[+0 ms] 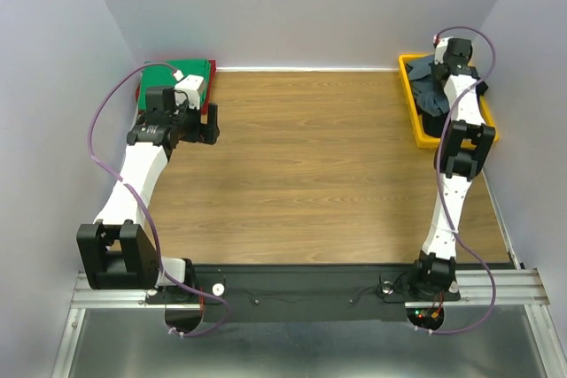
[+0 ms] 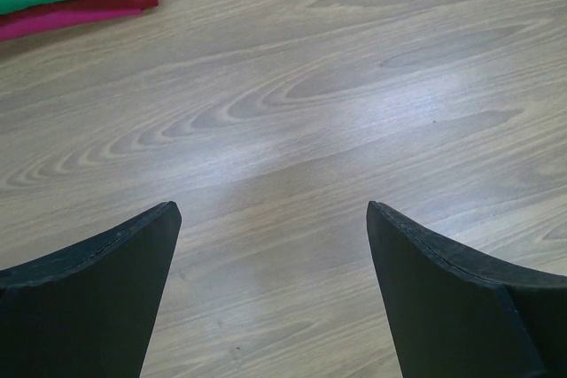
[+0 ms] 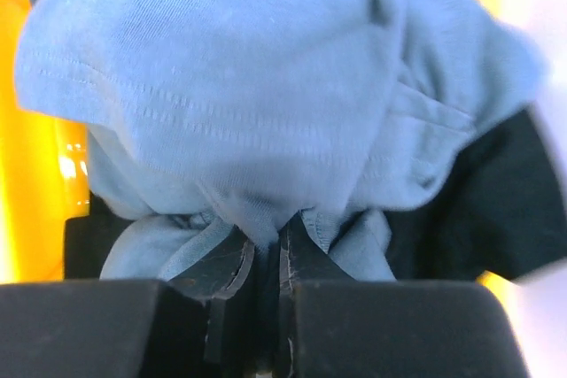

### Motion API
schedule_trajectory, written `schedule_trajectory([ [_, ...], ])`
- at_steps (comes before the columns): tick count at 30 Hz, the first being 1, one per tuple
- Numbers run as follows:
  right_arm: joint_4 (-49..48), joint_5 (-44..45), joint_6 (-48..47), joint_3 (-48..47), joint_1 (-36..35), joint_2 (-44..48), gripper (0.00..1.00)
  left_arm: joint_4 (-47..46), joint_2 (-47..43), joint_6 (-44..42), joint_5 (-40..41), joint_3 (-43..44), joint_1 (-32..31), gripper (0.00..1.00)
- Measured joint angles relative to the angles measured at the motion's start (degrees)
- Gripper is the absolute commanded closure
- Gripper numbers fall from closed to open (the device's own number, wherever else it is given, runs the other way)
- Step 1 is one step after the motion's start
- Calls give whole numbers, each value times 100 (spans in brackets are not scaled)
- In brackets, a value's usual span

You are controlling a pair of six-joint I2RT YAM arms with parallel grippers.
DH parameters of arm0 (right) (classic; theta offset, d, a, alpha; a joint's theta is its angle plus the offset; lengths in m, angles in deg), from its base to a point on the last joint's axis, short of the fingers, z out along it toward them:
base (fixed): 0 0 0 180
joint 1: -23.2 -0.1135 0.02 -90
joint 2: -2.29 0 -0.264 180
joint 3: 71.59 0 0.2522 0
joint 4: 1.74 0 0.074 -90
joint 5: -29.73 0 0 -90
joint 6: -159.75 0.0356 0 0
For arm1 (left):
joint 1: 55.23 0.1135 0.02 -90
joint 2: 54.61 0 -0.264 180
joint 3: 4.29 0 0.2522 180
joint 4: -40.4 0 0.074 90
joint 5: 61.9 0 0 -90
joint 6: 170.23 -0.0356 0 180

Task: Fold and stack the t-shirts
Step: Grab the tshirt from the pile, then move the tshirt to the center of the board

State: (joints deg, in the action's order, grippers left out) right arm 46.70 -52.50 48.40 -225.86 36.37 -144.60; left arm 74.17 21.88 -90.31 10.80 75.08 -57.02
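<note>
The overhead view is showing the whole layout: the right arm is reaching into the yellow plastic bin [image 1: 410, 99] at the far right corner of the wood-grain table [image 1: 301, 157]. A folded green cloth t-shirt [image 1: 164, 74] is lying on a red cloth t-shirt [image 2: 106, 4] at the far left corner. From above, the wrist is hiding the fingers. Only the right wrist view is showing the right claw [image 3: 266, 254] pinching together on a bunched fold of the slate blue-grey cloth t-shirt [image 3: 230, 86], which is filling that view, slightly blurred. A black cloth t-shirt [image 3: 478, 210] is peeking out behind it, mostly covered. The left claw [image 2: 273, 210] is hanging with its fingers wide apart over bare wood, gripping nothing. The green and red shirts are lying well apart from it, cut off by the left wrist view's upper left corner.
</note>
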Motion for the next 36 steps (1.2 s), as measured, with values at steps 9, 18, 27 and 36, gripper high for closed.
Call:
schedule_trajectory([
  [9,-85,-44,61,160,105,1488,99,-4,-9,2,-7,0,0,1],
  [18,-389,-597,170,9,111,3250,99,4,-59,11,-55,44,0,1],
  [27,-343,-2612,1027,345,20,4461,99,46,-186,63,-122,225,0,1],
  [36,-872,-4719,2629,415,-507,5235,100,103,-407,186,-208,490,0,2],
])
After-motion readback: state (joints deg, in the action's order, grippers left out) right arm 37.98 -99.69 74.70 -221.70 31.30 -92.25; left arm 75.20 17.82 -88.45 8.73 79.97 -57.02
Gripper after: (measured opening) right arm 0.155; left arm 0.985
